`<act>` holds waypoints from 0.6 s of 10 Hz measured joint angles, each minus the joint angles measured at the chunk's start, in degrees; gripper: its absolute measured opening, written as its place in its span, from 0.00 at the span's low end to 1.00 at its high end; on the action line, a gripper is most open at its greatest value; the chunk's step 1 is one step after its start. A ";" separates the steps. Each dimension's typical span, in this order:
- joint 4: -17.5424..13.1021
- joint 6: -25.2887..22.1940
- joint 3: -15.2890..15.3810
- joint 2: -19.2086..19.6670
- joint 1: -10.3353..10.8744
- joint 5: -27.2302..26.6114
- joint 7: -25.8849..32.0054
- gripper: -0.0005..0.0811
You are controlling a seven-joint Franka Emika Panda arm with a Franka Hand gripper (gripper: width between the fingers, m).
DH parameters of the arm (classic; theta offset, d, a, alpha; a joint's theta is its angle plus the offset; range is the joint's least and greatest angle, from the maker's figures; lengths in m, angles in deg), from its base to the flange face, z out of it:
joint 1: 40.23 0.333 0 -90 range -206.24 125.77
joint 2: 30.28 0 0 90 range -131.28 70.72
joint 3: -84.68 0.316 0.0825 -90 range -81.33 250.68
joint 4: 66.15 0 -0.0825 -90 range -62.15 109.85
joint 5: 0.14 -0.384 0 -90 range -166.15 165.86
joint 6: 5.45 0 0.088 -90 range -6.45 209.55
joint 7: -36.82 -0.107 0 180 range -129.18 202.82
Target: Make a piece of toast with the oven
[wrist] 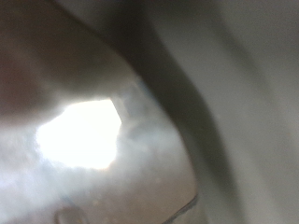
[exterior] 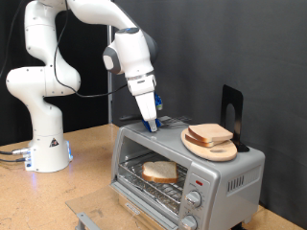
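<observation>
Nearest us, one silver-grey toaster oven stands open, one pale slice of toast on its rack, below the jaws; we cannot tell their state. Beside them, one round wooden board carries stacked slices.

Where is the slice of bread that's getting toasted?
In the exterior view, the piece of toast lies on the wire rack inside the oven, towards the view's bottom, below the round wooden board of spare slices on top.
</observation>
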 joint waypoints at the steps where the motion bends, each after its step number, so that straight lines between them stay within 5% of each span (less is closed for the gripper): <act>1: 0.04 0.28 0.26 -0.04 0.02 -0.05 0.00 1.00; 6: -0.84 -1.93 -0.02 -0.05 -0.06 -0.87 -0.51 1.00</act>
